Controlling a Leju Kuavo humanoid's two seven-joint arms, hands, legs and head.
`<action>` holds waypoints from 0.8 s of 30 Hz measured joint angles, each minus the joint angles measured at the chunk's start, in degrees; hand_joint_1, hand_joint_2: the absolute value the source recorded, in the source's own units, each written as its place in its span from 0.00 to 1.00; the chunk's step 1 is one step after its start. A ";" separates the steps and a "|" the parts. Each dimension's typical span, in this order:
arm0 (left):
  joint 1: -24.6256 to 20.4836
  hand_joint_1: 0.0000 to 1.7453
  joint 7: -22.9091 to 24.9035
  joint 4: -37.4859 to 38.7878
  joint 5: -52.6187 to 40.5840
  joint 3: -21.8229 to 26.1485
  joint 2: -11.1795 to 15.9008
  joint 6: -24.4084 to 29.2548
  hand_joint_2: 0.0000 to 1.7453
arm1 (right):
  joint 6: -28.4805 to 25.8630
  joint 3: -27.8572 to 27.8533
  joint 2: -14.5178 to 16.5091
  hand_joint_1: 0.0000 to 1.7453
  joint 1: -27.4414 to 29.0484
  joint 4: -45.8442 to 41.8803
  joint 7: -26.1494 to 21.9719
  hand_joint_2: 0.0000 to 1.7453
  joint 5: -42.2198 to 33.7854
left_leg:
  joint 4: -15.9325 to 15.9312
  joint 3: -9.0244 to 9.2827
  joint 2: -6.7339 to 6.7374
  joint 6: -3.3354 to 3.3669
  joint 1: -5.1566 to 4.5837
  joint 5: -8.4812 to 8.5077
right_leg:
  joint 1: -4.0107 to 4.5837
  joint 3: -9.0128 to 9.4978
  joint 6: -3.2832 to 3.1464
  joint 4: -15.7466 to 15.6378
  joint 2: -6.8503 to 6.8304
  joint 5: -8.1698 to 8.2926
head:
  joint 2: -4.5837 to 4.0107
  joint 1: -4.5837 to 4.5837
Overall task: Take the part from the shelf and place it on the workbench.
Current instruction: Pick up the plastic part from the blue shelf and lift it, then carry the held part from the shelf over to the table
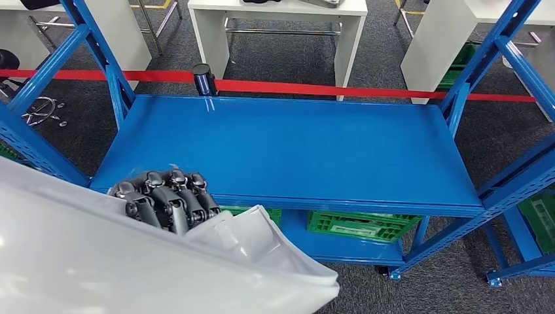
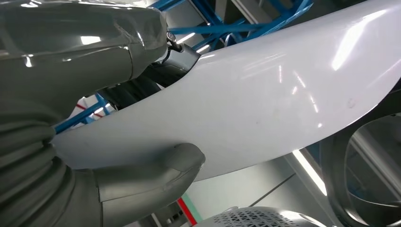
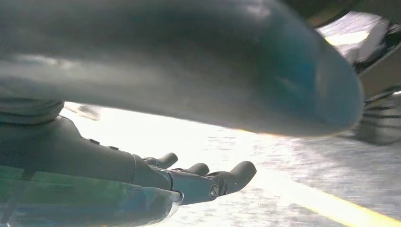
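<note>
Head view: glossy curved white part (image 1: 98, 261).

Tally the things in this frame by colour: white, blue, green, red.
White: 4, the large glossy white curved panel held by the left hand and three white desks behind the shelf.
Blue: 1, the blue metal shelf rack.
Green: 2 plainly visible, green plastic crates, one under the shelf and one at the right.
Red: 1, the red barrier tape.
Total: 8.

Glossy white part (image 1: 98, 261), dark grey fingers (image 1: 167, 196), blue shelf (image 1: 294, 150), green crates (image 1: 360, 226), red barrier tape (image 1: 327, 88)
</note>
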 joint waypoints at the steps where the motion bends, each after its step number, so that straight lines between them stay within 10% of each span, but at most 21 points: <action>1: -0.03 1.00 0.34 0.00 -0.04 -0.20 0.00 0.09 1.00 | 0.64 -0.58 -0.01 0.00 0.48 -1.04 1.05 0.00 0.43 | 0.34 -0.61 -0.01 -0.29 -0.01 0.30 | -0.09 2.87 0.32 -4.26 0.04 0.64 | 0.00 0.03; 3: -0.15 1.00 1.14 0.01 -0.07 -0.62 0.03 0.38 1.00 | 2.67 -1.84 0.48 0.00 1.66 -3.80 2.45 0.00 1.64 | 1.05 -1.41 0.01 -0.94 -0.09 0.84 | 0.00 6.02 -0.10 -9.46 0.39 1.19 | 0.01 0.04; 7: -0.27 1.00 1.64 0.20 -0.12 -1.20 0.63 0.83 1.00 | 6.17 -4.00 2.99 0.00 3.81 -9.47 -1.31 0.00 5.69 | 1.88 -2.13 -0.18 -2.21 0.20 0.83 | 0.16 5.03 -2.16 -9.89 0.50 2.05 | 0.01 -0.07; 11: -0.25 1.00 -0.67 1.87 -1.96 -1.27 1.77 0.37 1.00 | 5.58 -4.91 5.74 0.00 4.13 -11.76 -10.28 0.00 9.29 | 13.23 -5.28 -0.31 -3.55 0.77 -9.12 | 0.23 2.83 -3.33 -9.88 0.34 4.39 | 0.01 -0.31; 13: -0.31 1.00 -0.31 2.84 -2.75 -1.38 2.11 0.32 1.00 | 5.04 -5.42 6.71 0.00 3.87 -11.62 -12.87 0.00 10.23 | 17.70 -5.28 -0.32 -3.55 0.83 -10.43 | 0.43 1.33 -3.31 -9.80 0.32 5.59 | 0.01 -0.32; 16: -1.28 1.00 3.60 3.06 -2.06 -1.97 2.23 1.28 1.00 | 6.57 -6.87 7.51 0.00 2.74 -9.97 -13.58 0.00 9.73 | 10.18 1.91 -0.52 -2.26 0.54 -7.31 | 0.80 -0.61 -3.17 -9.78 0.36 7.28 | 0.02 -0.32; 19: -3.06 1.00 5.72 2.77 -1.23 -3.00 2.10 2.96 1.00 | 9.13 -8.68 7.79 0.00 1.90 -8.08 -14.08 0.00 8.37 | 0.94 8.15 -0.69 -1.02 -0.16 -7.92 | 0.79 -1.30 -2.37 -9.95 0.35 8.68 | 0.02 -0.29; 22: -4.19 1.00 5.56 2.72 -0.80 -3.84 2.11 4.39 1.00 | 10.53 -10.40 7.71 0.00 1.57 -6.83 -14.34 0.00 7.81 | -0.68 7.82 -0.45 -0.25 -0.35 -6.29 | 0.53 -1.71 -1.56 -10.06 0.32 9.33 | 0.01 -0.39; 24: -4.69 1.00 4.90 2.74 -0.68 -4.30 2.11 5.16 1.00 | 11.47 -11.26 7.54 0.00 1.66 -6.58 -14.24 0.00 8.16 | -1.69 6.77 -0.22 0.34 -0.12 -4.47 | 0.55 -2.95 -2.01 -7.17 0.29 6.20 | 0.01 -0.22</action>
